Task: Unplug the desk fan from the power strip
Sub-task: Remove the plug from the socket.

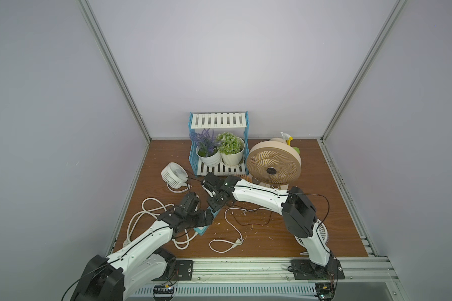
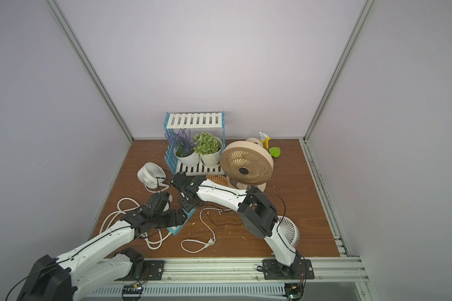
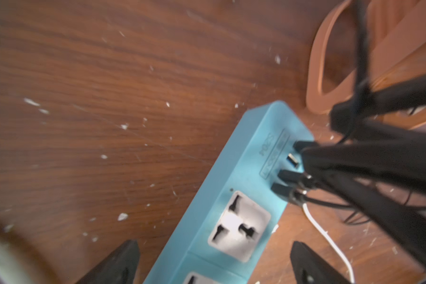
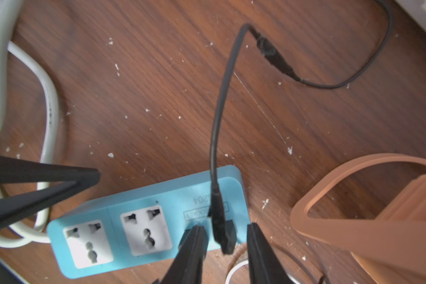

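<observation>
Right wrist: right hand (image 4: 224, 226) half-spread flanking black plug (image 4: 219, 221) on power strip (image 4: 133, 204); left hand (image 3: 214, 243) wide-spread.

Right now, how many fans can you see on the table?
3. A small white fan stands left of the plant shelf, a big beige fan stands right of it, and another white fan sits partly hidden behind the right arm.

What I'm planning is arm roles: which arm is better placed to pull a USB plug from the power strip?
Right. The right gripper, open, straddles a black USB plug; the left gripper stands open astride the power strip, at its sockets.
</observation>
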`<action>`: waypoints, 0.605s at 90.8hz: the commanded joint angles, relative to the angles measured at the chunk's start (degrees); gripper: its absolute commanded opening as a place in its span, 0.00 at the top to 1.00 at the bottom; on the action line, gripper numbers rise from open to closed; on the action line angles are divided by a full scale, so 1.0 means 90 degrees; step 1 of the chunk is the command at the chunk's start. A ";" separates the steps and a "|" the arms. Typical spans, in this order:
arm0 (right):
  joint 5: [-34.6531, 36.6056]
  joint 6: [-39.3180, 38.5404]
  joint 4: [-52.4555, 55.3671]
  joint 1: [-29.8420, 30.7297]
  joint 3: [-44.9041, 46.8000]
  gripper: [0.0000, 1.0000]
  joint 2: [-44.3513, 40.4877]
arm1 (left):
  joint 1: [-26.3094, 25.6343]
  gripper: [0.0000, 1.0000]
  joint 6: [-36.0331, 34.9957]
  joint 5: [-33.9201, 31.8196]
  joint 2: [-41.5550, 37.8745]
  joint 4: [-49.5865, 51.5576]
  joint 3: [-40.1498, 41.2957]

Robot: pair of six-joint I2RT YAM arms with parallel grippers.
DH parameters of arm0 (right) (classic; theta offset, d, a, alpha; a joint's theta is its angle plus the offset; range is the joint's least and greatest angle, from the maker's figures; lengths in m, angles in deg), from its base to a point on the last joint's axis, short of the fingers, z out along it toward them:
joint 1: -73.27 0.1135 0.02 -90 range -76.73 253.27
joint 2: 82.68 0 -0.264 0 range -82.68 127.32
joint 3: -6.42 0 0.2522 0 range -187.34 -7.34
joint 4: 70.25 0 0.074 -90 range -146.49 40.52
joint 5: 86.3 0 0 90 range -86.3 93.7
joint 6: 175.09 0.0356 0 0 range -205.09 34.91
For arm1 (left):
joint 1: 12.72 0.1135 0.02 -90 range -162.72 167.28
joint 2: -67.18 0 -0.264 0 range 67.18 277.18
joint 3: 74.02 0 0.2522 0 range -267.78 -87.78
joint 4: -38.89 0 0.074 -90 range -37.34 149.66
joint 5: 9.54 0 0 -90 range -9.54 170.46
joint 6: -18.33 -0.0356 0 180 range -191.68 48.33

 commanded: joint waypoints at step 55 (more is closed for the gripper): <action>0.0198 0.0059 -0.0262 -0.0007 0.0037 0.68 -0.0225 | -0.0079 0.07 0.0933 -0.0667 0.0098 0.0589 0.0213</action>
